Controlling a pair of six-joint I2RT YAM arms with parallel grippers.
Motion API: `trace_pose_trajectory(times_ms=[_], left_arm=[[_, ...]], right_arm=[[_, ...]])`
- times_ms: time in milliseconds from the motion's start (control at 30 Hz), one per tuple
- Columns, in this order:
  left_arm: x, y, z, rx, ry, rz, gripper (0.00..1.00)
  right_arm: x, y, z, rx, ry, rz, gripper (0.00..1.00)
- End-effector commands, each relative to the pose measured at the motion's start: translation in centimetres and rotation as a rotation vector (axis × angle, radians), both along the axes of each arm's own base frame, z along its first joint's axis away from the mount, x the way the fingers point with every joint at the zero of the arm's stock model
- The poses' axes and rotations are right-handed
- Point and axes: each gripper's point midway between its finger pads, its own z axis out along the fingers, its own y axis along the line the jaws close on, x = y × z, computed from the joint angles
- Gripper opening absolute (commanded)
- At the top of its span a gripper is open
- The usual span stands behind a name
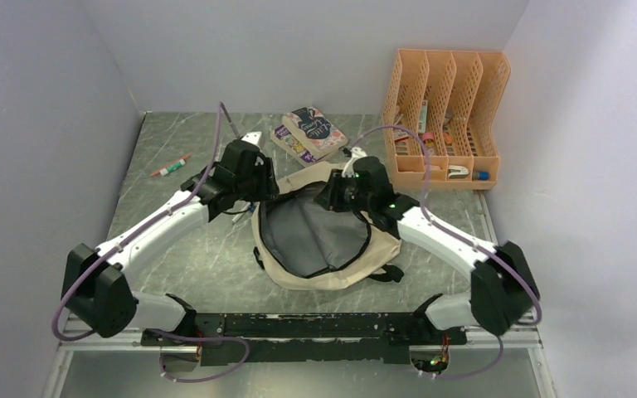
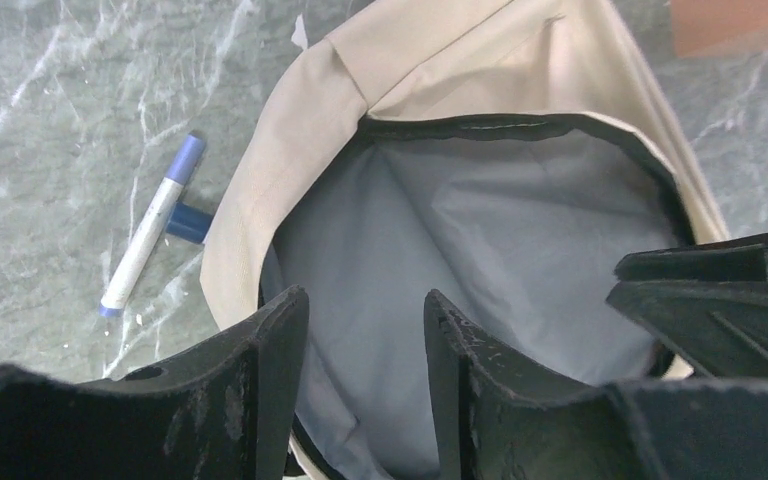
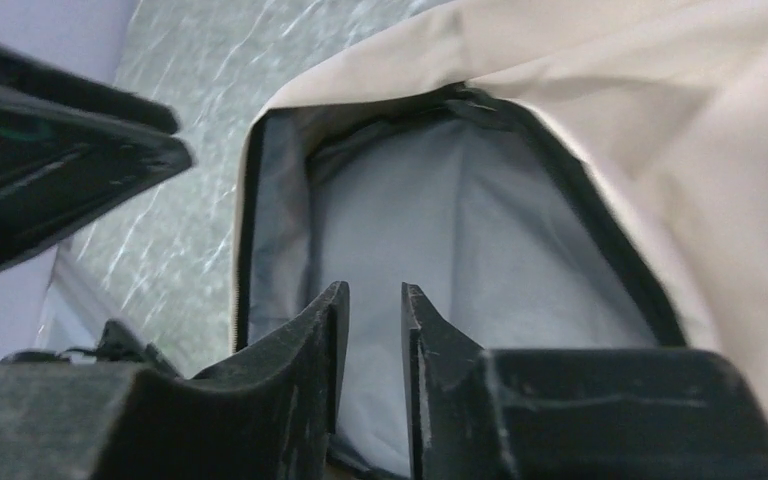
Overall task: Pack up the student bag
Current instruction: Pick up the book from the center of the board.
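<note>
Left gripper (image 2: 365, 300) of mine half open, holding nothing, over the bag (image 1: 357, 269) mouth mid-table. My right gripper (image 3: 373, 290) is barely open, empty, at the opposite rim, crowding that opening. Blue marker (image 2: 145, 240) just beside bag; books (image 1: 309, 133) at the far side, orange organizer (image 1: 444, 116) far right.

One student bag (image 1: 332, 269) is counted on the table (image 1: 199, 249). Two books (image 1: 311, 133) are seen stacked at the far side, and one orange file organizer (image 1: 444, 116) at the far right; its contents cannot be counted. At least three writing items are counted: one pen (image 1: 170, 166) at the far left, one blue-capped marker (image 2: 145, 240) beside the bag and a blue one partly under it. Two tools are counted, the left tool (image 2: 365, 300) and the right tool (image 3: 372, 290).
</note>
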Motion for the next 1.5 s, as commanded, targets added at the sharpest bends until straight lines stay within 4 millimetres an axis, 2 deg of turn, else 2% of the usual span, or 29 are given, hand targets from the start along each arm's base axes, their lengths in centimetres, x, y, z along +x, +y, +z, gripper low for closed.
trace_pose_trajectory(times_ms=[0,167,267,367,467,600,667,700,767,833,967,1033,1100,1167,1300,1400,1467], left_arm=[[1.5,-1.6,0.2,-0.021,-0.011,-0.012,0.5],[2.2,-2.3,-0.4,0.002,-0.008,-0.049,0.49],[2.0,-1.7,-0.6,0.04,-0.018,-0.059,0.51],[1.2,-0.8,-1.1,0.058,-0.029,-0.068,0.52],[0.1,-0.2,-1.9,0.057,-0.038,-0.083,0.52],[-0.6,0.1,-2.9,0.06,-0.039,-0.108,0.52],[-0.8,0.0,-3.1,0.056,-0.042,-0.124,0.52],[-0.9,-0.1,-3.2,0.052,-0.048,-0.131,0.53],[-0.9,-0.2,-3.3,0.046,-0.063,-0.141,0.54],[-0.9,-0.1,-3.4,0.052,-0.071,-0.145,0.54],[-0.9,0.6,-3.6,0.076,-0.09,-0.131,0.55],[-0.9,0.7,-3.4,0.077,-0.099,-0.128,0.57],[-0.9,0.5,-3.3,0.068,-0.103,-0.134,0.57],[-0.9,0.3,-3.2,0.055,-0.105,-0.143,0.58],[-0.8,0.4,-2.9,0.06,-0.116,-0.142,0.58],[-0.7,0.7,-2.8,0.071,-0.119,-0.131,0.58],[-0.4,0.9,-2.4,0.077,-0.119,-0.117,0.58]], right_arm=[[1.1,4.6,1.2,0.121,-0.036,0.183,0.28],[4.9,6.4,-1.2,0.161,-0.002,0.133,0.23],[7.5,5.8,-3.8,0.143,0.043,0.033,0.2],[9.7,4.2,-6.6,0.114,0.083,-0.089,0.2],[10.7,3.6,-9.1,0.107,0.128,-0.134,0.2],[10.5,3.1,-13.0,0.056,0.203,-0.157,0.2],[10.1,3.2,-13.5,0.059,0.22,-0.149,0.21],[10.0,3.3,-13.3,0.06,0.218,-0.142,0.23],[9.9,3.8,-11.2,0.082,0.197,-0.111,0.29],[9.7,4.6,-7.7,0.123,0.16,-0.052,0.36],[9.0,6.0,0.4,0.201,0.055,0.071,0.46],[9.5,5.4,3.0,0.187,0.003,0.044,0.49],[11.1,3.9,4.8,0.145,-0.057,-0.046,0.52],[13.2,1.7,5.3,0.11,-0.088,-0.18,0.54],[17.2,-2.4,4.5,0.128,-0.064,-0.414,0.57],[19.7,-3.8,3.3,0.146,-0.05,-0.516,0.6],[21.3,-4.1,1.7,0.147,-0.031,-0.569,0.66]])
